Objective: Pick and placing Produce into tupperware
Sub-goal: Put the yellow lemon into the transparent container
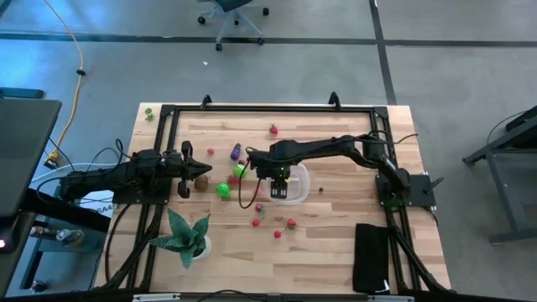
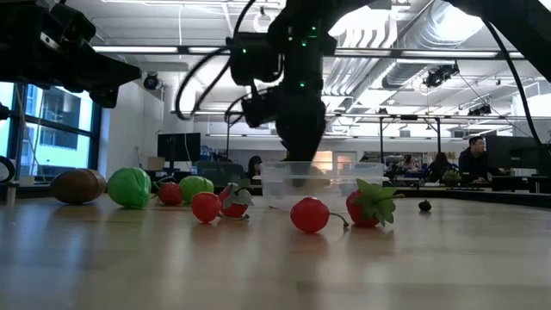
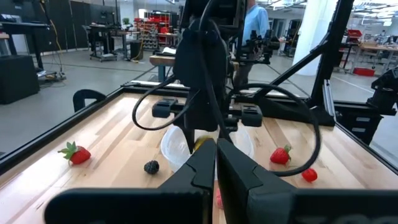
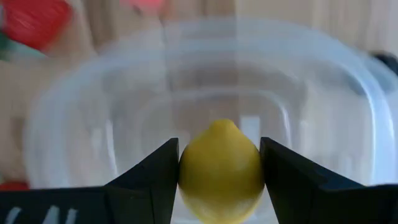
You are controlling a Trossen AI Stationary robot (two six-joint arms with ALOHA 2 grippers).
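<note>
My right gripper (image 1: 279, 179) is shut on a yellow toy lemon (image 4: 219, 171) over the clear tupperware (image 1: 295, 183), which stands in the middle of the table. The tupperware also shows in the low view (image 2: 310, 182) and the right wrist view (image 4: 93, 112). Loose produce lies around it: a strawberry (image 1: 273, 129), a purple piece (image 1: 236, 152), green pieces (image 1: 223, 190), red pieces (image 1: 291, 223) and a brown piece (image 1: 201, 179). My left gripper (image 3: 216, 165) is shut and empty, left of the tupperware, close to the brown piece. My right gripper pinches the lemon's two opposite sides (image 4: 186, 177) between its two fingers (image 4: 283, 177). The fingers come from above, pointing down. The lemon is lifted, with one tip pointing down toward the tupperware's floor.
A spiky green potted plant (image 1: 186, 235) stands near the front left. A black pad (image 1: 372, 256) lies at the front right. A black frame rail (image 1: 268, 107) runs round the table. A strawberry (image 3: 76, 153) lies beyond the tupperware, and a dark berry (image 3: 151, 167) lies right of the tupperware.
</note>
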